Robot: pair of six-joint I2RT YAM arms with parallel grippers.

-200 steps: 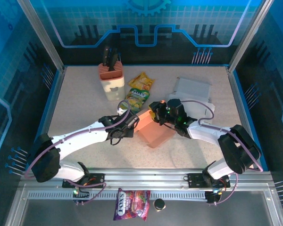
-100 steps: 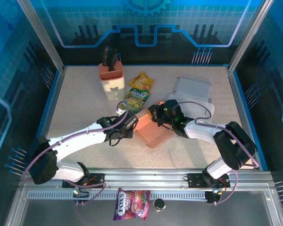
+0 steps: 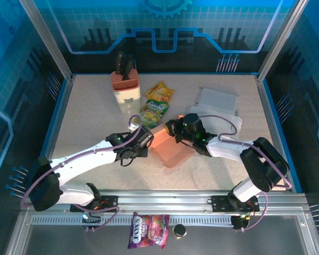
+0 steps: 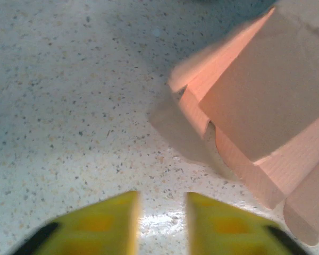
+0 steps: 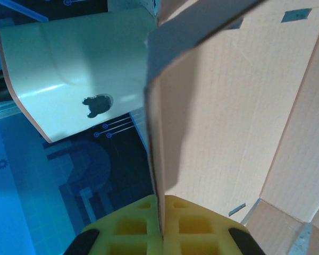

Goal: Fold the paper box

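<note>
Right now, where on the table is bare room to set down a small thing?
The table is bare at the left, between the knife block and the left arm, and in front of the paper box toward the near edge. The middle is crowded: left pincer, right pincer, box and snack bags sit close.

Paper box [image 5: 228,106]: salmon corrugated card, matt, with fine ribbing across the panels. Table [image 4: 69,95]: speckled stone-look top, smooth, with a faint sheen near the left gripper [image 4: 162,210]. That gripper and the right gripper [image 5: 160,212] have yellow moulded plastic fingers, matt. Knife block [image 5: 69,64]: cream plastic, glossy. Snack packets [image 3: 160,93]: shiny film. Near rail [image 3: 165,204]: bare metal, dull.
</note>
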